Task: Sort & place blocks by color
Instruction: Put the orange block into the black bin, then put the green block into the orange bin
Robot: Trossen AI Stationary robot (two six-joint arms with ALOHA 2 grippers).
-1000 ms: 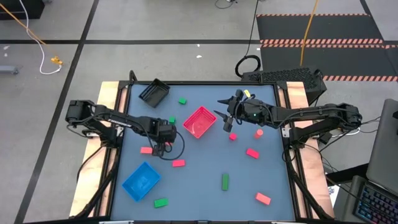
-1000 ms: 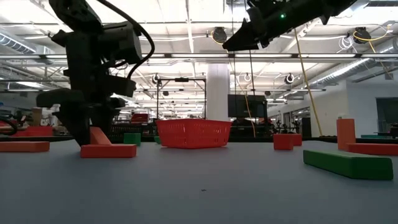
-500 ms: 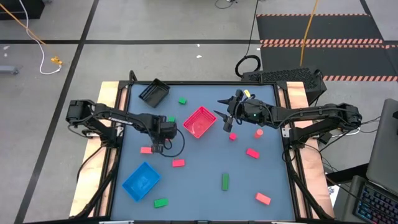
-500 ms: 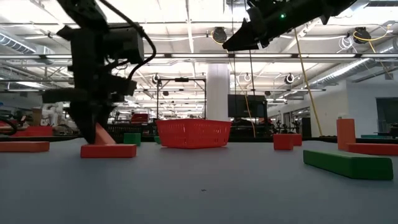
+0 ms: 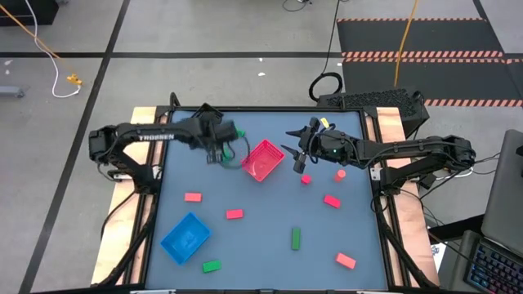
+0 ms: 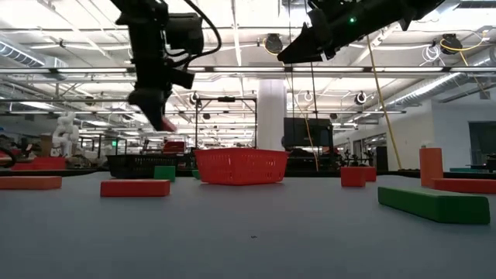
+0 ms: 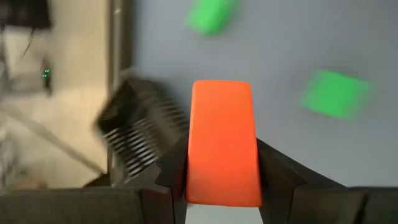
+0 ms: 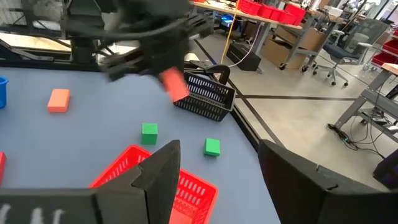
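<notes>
My left gripper [image 5: 222, 152] hangs high over the table's far left part, between the black tray [image 5: 202, 121] and the pink-red tray [image 5: 262, 159], shut on a red oblong block [image 7: 222, 149]. The low view shows that block [image 6: 166, 122] well above the table. My right gripper [image 5: 297, 157] hovers open just right of the pink-red tray [image 8: 155, 177], holding nothing. Red blocks [image 5: 193, 197] [image 5: 234, 214] [image 5: 331, 201] [image 5: 345, 260] and green blocks [image 5: 296, 238] [image 5: 212, 265] lie flat on the table. Two more green blocks [image 8: 149, 132] [image 8: 212, 147] lie near the black tray [image 8: 205, 96]. My left gripper pinches the red oblong block between its two fingers [image 7: 174, 171], which sit on the long sides near one end [image 7: 222, 186]. The fingers come from above, pointing down. The block is lifted clear and sticks out beyond the fingertips.
A blue tray [image 5: 185, 238] sits at the near left. A small red cube [image 5: 306, 179] and an upright red block [image 5: 339, 174] stand below the right arm. Wooden rails run along the table's left and right edges. Open table surface lies in the middle.
My left gripper has risen from the table near the left-side red blocks, carrying a red block up with it, and has swung toward the far edge, ending between the black and pink-red trays. The flat red bar it stood beside stays in place.
</notes>
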